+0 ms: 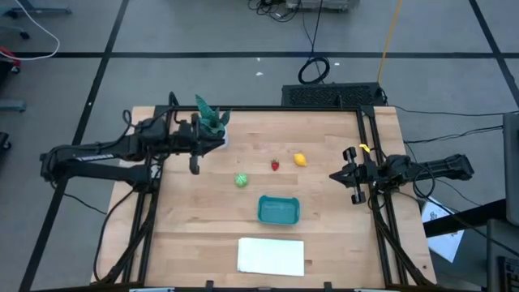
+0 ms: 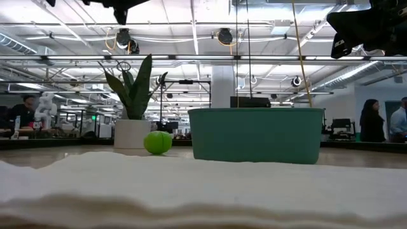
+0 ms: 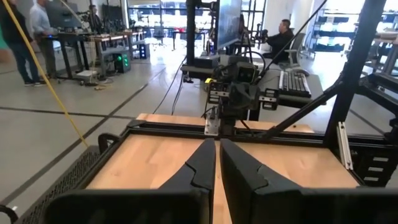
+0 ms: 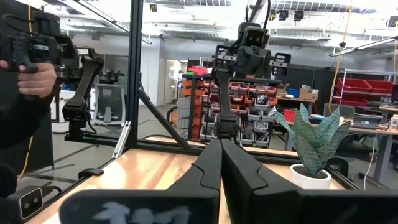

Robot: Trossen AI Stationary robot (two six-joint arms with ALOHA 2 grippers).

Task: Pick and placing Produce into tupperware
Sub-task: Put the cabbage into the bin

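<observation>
**Nothing picked yet: both arms raised, three pieces waiting by the tupperware**

Taking the teal tupperware (image 1: 278,209) as the landmark and reading the high view from left to right: the left tool (image 1: 195,166) hangs up and to the left of it, well apart, just beside the potted plant (image 1: 212,122). The left wrist view shows its fingers (image 3: 198,171) pressed together and holding nothing. Next comes the round green piece (image 1: 242,179), near the container's upper left corner; then the red strawberry (image 1: 276,165), straight above the container; then the yellow lemon (image 1: 300,159), above its right end. The right tool (image 1: 353,186) sits well off to the right, at the desk (image 1: 186,235) edge, also closed and empty. A flat white sheet (image 1: 271,255) lies just below the container. The tupperware looks empty, so the task appears to be at its start.

The step in hand is judged to be a first reach. To do it well, the chosen tool should open before descending, come down squarely over one piece, and close gently: the pieces are small and rounded and would likely roll if nudged. The left arm seems best placed for the green piece, the right for the lemon.

The low view shows the green piece resting on the desk, clear of the container wall, with the plant behind; strawberry and lemon are hidden there. Only the wrist views settle the finger state, and they show people in the room beyond.
</observation>
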